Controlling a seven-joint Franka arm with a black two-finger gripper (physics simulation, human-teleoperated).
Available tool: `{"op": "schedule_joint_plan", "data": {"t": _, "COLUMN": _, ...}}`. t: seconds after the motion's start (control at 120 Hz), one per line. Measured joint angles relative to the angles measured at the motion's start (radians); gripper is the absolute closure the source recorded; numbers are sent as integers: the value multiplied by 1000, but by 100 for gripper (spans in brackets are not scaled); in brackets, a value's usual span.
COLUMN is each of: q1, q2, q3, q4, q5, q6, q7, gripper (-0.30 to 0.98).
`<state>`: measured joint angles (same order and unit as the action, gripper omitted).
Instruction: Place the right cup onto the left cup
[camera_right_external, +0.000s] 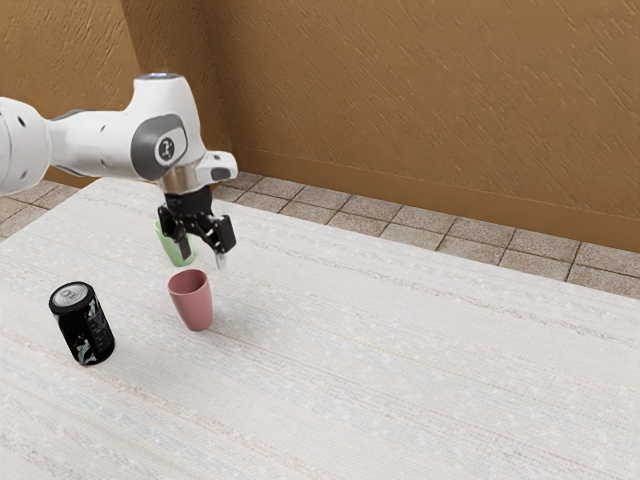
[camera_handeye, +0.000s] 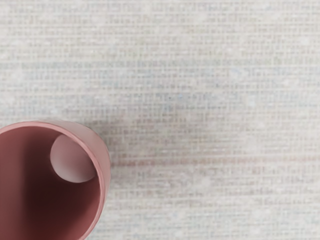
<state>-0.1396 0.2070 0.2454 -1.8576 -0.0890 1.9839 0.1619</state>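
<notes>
My gripper (camera_right_external: 203, 256) hangs above the table with its two fingers spread apart, open. In the exterior view, the pink cup (camera_right_external: 191, 300) stands upright, just below and nearer the camera than the fingertips. Behind the gripper is the green cup (camera_right_external: 180, 251), partly hidden by the black fingers. From the wrist camera, the pink cup (camera_handeye: 95, 139) appears from above, its open mouth facing up and part of it cut off at the picture's edge.
A black can (camera_right_external: 82, 324) stands upright on the pale cloth-like table (camera_right_external: 400, 360), toward the exterior view's left of the pink cup. Beyond the table's far edge are floor tiles and a brown wall.
</notes>
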Motion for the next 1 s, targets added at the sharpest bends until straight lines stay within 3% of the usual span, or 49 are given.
{"op": "schedule_joint_plan", "data": {"t": 1.0, "q1": 35, "q2": 122, "q3": 11, "q4": -11, "q5": -73, "q6": 75, "q7": -13, "gripper": 24}}
